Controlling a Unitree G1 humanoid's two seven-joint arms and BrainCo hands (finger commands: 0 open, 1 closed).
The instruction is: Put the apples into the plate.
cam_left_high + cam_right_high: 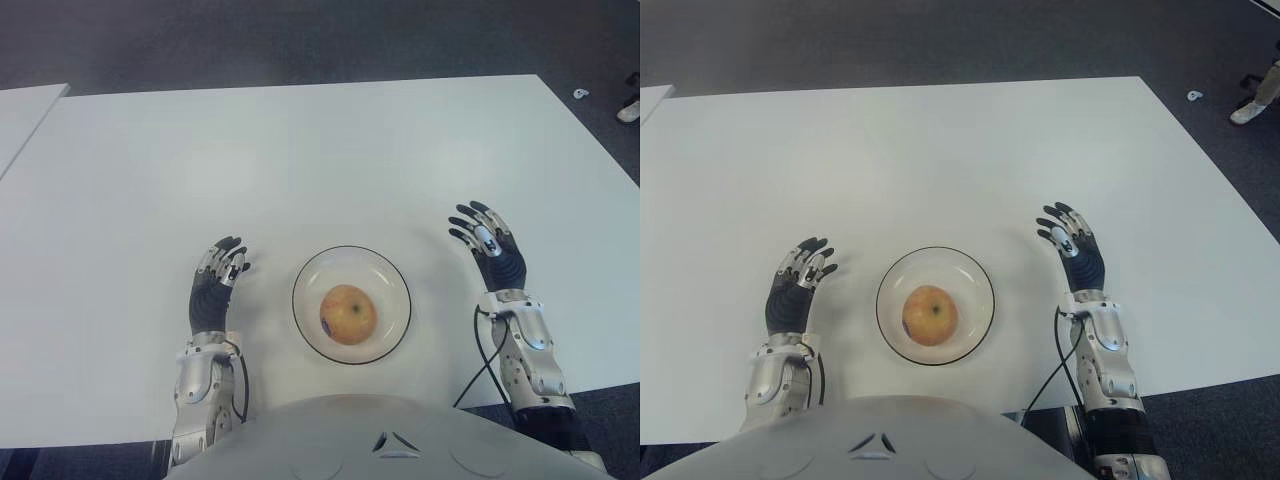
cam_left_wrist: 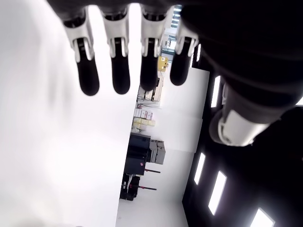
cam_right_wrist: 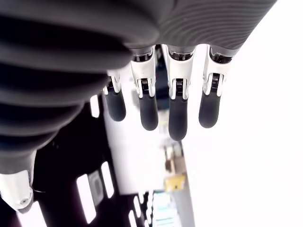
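One yellow-red apple (image 1: pixel 347 314) lies inside a clear glass plate (image 1: pixel 391 275) near the front edge of the white table, straight ahead of my torso. I see no other apple. My left hand (image 1: pixel 222 266) shows to the left of the plate, fingers extended and empty. My right hand (image 1: pixel 484 236) shows to the right of the plate, a little farther from it, fingers spread and empty. Both wrist views show straight fingers (image 2: pixel 120 71) with nothing held between them (image 3: pixel 176 113).
The white table (image 1: pixel 300 160) stretches far beyond the plate. A second white table edge (image 1: pixel 20 110) shows at the far left. Dark floor lies beyond, with a person's shoe (image 1: pixel 630 108) at the far right. A black cable (image 1: pixel 478 365) hangs by my right forearm.
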